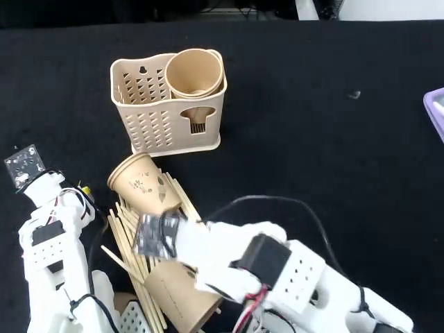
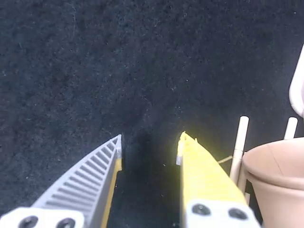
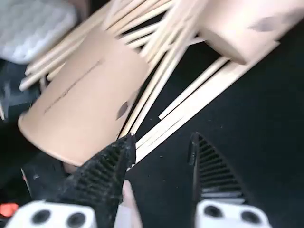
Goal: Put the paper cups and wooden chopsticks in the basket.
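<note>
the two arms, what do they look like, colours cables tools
Both are white plastic. The left arm bears a black-and-white square marker; the left tool has one grey ribbed finger, one yellow. The right arm has a perforated panel and a looping black cable; the right tool has black ribbed fingers.

Basket [image 1: 159,114]: beige, perforated, upright.
Stacked cups [image 1: 195,71]: upright in one end compartment of the basket.
Near cup [image 1: 144,184]: on its side, on the chopsticks, just in front of the basket.
Far cup [image 1: 182,297]: on its side, further from the basket.
Chopsticks [image 1: 128,239]: loose pile of pale wood, lying flat.
</note>
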